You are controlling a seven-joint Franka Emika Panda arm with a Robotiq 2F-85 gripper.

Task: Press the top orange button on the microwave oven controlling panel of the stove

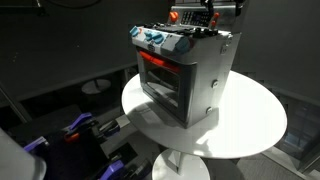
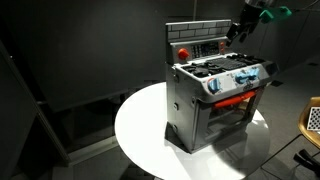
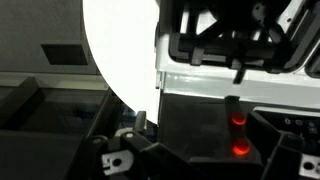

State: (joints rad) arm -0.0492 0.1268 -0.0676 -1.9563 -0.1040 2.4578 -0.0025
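The silver-grey toy stove stands on a round white table. Its upright dark microwave oven controlling panel rises at the back of the stove top. In the wrist view the panel fills the lower middle, with two glowing orange buttons, the top one showing below the lower one. My gripper hovers beside the panel's upper edge, above the stove top. In the wrist view its jaws look spread to either side of the panel face, with nothing between them.
A row of blue-white knobs runs along the stove front above the red-orange-rimmed oven window. Black burners lie on the stove top. Dark walls and floor surround the table. Equipment sits low on the floor.
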